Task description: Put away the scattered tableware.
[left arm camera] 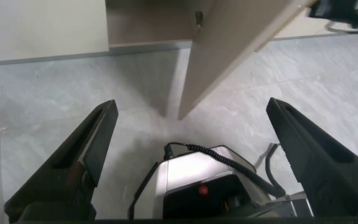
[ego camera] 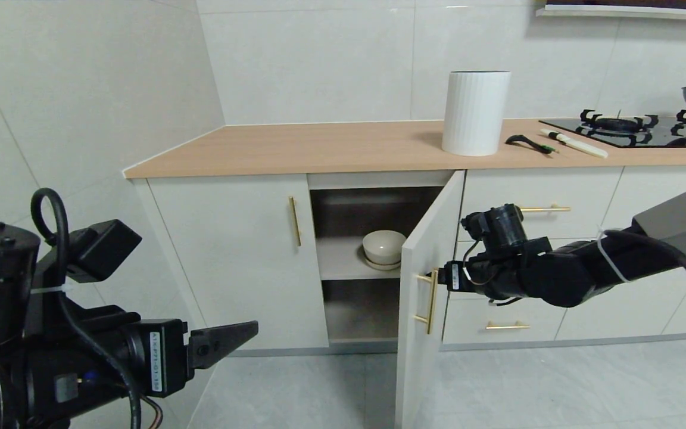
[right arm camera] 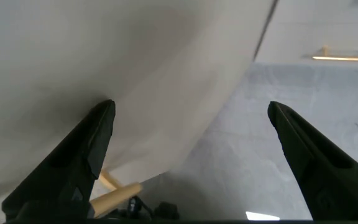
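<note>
One bowl [ego camera: 383,245] sits on the cabinet shelf [ego camera: 343,263]; right gripper [ego camera: 438,279] at the door handle [ego camera: 432,301], left gripper [left arm camera: 191,149] low, fingers of both apart.

Kitchen, gas hob [ego camera: 641,128], wooden countertop [ego camera: 319,146], cabinets [ego camera: 230,256]

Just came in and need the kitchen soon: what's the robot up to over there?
The right tool sits open at the gold handle of the open cabinet door, not clamped on it. Inside, a bowl rests on a plate on the upper shelf. The left tool hangs open and empty, low above the floor. Two utensils lie on the countertop.
</note>
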Robot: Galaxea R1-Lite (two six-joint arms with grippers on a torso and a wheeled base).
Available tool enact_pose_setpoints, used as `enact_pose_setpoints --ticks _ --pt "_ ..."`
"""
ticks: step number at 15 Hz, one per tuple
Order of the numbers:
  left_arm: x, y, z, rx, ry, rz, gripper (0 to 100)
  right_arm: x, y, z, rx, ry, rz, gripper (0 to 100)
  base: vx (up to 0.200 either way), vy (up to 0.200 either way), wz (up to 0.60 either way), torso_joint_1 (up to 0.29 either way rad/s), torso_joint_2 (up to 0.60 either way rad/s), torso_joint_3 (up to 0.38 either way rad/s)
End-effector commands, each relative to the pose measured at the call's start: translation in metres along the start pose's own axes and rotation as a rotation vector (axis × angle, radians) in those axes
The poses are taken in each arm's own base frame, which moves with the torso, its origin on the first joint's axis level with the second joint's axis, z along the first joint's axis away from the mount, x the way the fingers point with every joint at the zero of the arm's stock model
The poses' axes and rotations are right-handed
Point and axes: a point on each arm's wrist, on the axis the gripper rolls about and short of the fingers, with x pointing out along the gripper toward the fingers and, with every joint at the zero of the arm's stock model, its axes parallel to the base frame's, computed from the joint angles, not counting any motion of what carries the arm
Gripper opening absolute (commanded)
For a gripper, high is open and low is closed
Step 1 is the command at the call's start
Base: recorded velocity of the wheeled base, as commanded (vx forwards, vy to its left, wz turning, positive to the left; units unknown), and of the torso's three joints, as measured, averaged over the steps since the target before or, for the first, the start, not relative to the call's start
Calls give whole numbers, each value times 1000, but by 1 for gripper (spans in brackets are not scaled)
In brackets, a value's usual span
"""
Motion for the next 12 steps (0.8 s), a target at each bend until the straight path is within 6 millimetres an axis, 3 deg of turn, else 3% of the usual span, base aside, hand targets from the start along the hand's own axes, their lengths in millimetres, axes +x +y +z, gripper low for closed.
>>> enact_pose_setpoints --ticks 1,9,12 --pt "0 0 0 0 -1 1 100 24 2 -9 -5 30 -5 100 0 0 0 0 0 0" --pt "5 1 -3 20 22 9 100 47 5 -7 55 19 3 100 0 0 0 0 0 0" --pt "5 1 -4 36 25 10 100 54 7 -5 107 5 7 100 200 0 0 -7 1 7"
